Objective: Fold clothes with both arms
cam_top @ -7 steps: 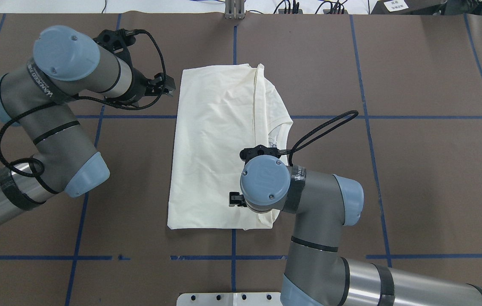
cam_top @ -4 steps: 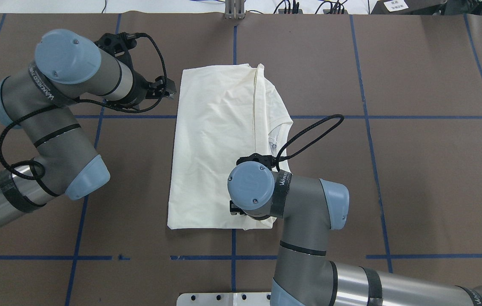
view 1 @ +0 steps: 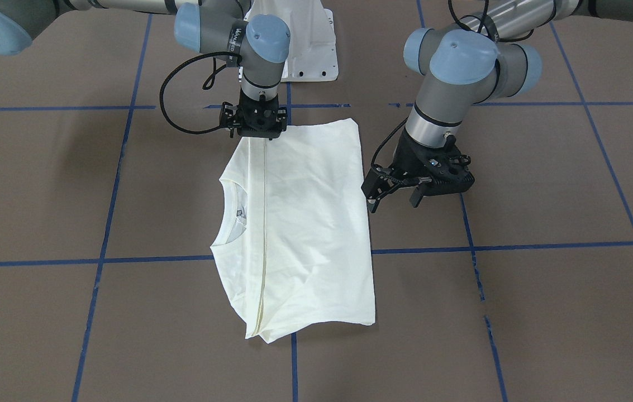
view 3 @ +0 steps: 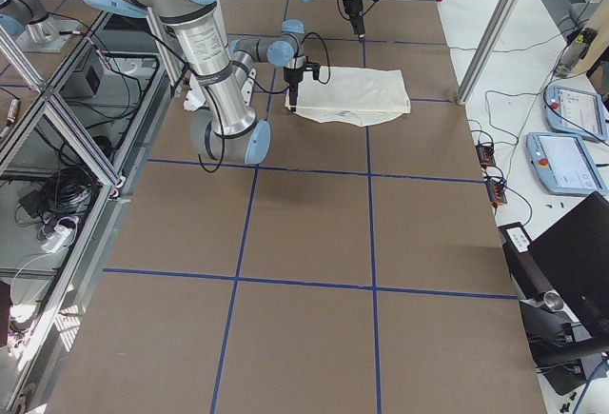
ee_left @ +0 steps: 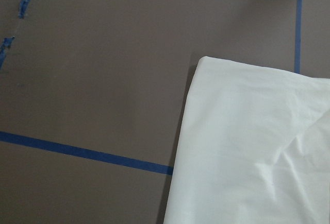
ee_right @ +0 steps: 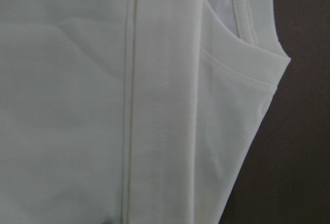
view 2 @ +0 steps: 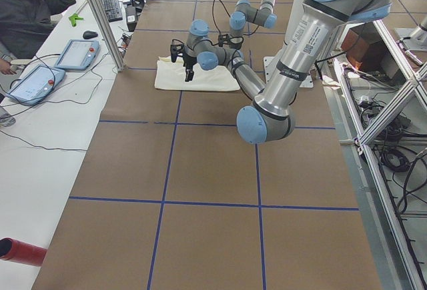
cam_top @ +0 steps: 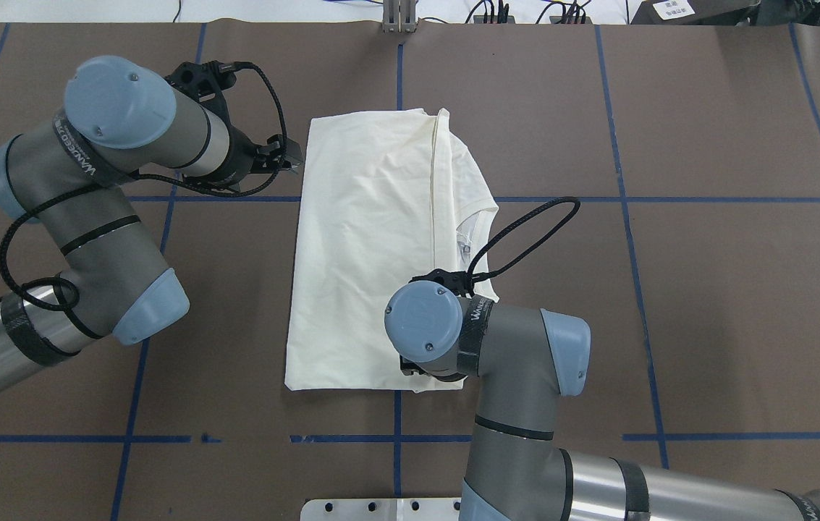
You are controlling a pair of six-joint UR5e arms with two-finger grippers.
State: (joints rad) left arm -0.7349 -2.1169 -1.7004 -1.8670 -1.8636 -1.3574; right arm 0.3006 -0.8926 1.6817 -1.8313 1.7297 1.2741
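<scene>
Gaping wide beside the limp, light T-shirt (view 1: 310, 212), the left arm (view 1: 433, 109) jaws should pinch its edge; right arm (view 1: 260, 70) jaws, can't tell.

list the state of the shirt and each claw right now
cream long-sleeved T-shirt: folded lengthwise, lying flat, plain side up
black two-finger left claw: open, beside the shirt's edge, holding nothing
black two-finger right claw: at the shirt's robot-side edge, open
</scene>
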